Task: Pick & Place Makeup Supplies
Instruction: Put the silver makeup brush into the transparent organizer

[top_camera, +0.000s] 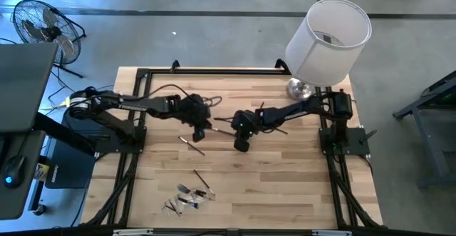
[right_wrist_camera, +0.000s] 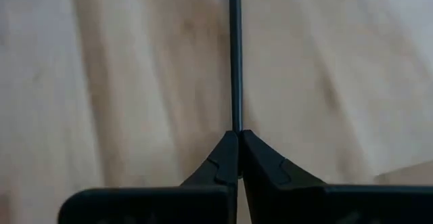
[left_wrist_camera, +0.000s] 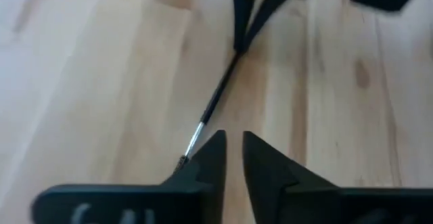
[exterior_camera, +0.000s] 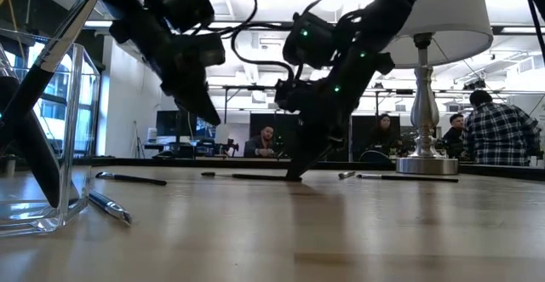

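High view, left gripper (top_camera: 201, 124): at frame centre-left over the wooden table (top_camera: 299, 179), close to the right gripper (top_camera: 226, 126); finger gap too small to read here.
High view, shared brush (top_camera: 222, 131): thin dark stick lying between the two grippers near mid-table.
High view, other brushes: one (top_camera: 191, 145) just below the left gripper, one (top_camera: 202, 178) lower down, a small cluster (top_camera: 187, 197) near the lower left edge of the table.
High view, lamp (top_camera: 329, 40): white shade at upper right, base on the table's far corner.
High view, fan (top_camera: 41, 23): on the floor, upper left.
Low view, arms: both reaching down from the top of the frame to mid-table, tips apart, the right one at a brush on the wood, the left one well above the table.
Low view, clear holder (exterior_camera: 47, 137): at far left, dark brushes leaning inside; a pen-like piece (exterior_camera: 109, 206) lying just beside it.
Low view, loose brushes: one (exterior_camera: 131, 178) at left, one (exterior_camera: 406, 177) right of centre near the lamp base.
Low view, background: people (exterior_camera: 498, 129) seated at desks beyond the table.
Left wrist view, fingers (left_wrist_camera: 210, 162): narrowly parted, brush tip (left_wrist_camera: 210, 112) just beside the left finger, not clamped; far end of the brush under the other gripper at the top.
Right wrist view, fingers (right_wrist_camera: 223, 162): pressed together, pinching the end of the thin dark handle (right_wrist_camera: 235, 55) running straight up the frame.
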Tool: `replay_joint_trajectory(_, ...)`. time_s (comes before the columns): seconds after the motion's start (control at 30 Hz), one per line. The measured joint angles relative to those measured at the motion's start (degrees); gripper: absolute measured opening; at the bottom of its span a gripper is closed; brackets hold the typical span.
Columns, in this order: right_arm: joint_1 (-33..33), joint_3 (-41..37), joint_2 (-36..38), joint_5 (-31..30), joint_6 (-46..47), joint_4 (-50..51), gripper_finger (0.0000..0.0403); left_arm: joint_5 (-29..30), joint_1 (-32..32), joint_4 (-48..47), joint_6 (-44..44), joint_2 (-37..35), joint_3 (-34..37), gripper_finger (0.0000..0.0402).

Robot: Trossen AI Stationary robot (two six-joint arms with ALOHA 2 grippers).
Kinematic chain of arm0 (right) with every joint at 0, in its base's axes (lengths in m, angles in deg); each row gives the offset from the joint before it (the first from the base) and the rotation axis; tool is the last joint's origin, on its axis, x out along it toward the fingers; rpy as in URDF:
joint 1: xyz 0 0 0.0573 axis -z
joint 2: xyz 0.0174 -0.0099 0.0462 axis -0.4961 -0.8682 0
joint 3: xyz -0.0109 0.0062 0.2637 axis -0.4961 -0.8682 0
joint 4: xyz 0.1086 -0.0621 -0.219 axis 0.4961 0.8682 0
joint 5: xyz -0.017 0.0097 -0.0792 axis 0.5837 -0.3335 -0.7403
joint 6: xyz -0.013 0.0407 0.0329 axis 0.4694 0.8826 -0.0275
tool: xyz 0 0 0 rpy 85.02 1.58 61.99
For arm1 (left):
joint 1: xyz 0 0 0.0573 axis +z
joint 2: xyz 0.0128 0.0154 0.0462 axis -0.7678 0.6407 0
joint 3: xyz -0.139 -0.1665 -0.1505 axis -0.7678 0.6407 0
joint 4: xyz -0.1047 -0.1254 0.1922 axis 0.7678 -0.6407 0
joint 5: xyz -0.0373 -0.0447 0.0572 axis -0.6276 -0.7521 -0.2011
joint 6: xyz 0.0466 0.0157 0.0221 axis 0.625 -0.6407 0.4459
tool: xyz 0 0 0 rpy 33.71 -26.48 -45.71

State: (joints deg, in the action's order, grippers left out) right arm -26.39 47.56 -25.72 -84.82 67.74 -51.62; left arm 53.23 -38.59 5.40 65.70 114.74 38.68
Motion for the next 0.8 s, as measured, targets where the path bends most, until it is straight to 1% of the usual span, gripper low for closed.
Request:
replay_joint_trajectory(0.07, -0.4, -0.1, 0.4, 0.6, 0.0, 1.0, 0.0002, 1.2, -1.1, 0.2, 0.4, 1.2, 0.0, 0.0073)
replay_joint_trajectory(0.17, -0.9, -0.2, 0.8, 0.7, 0.0, 1.6, 0.0001, 4.7, -2.2, -0.1, 0.4, 3.1, 0.0, 0.0109)
replay_joint_trajectory(0.3, -1.6, -0.3, 0.8, 0.1, 0.0, 1.7, 0.0001, 7.6, -3.8, 0.0, 1.4, 5.2, 0.0, 0.0140)
replay_joint_trajectory(0.5, -1.9, -0.3, 0.8, -0.4, 0.3, 1.6, 0.0001, 10.6, -5.8, 0.1, 6.3, 9.4, 0.0, 0.0146)
replay_joint_trajectory(0.67, -1.9, -0.3, 0.8, -0.4, 1.5, 1.2, 0.0001, 15.0, -6.1, 0.2, 6.8, 11.8, 0.0, 0.0146)
replay_joint_trajectory(0.8, -2.2, -0.3, 0.8, -0.7, 1.6, 0.9, 0.0002, 15.3, -6.0, 0.6, 8.5, 13.0, -0.1, 0.0144)
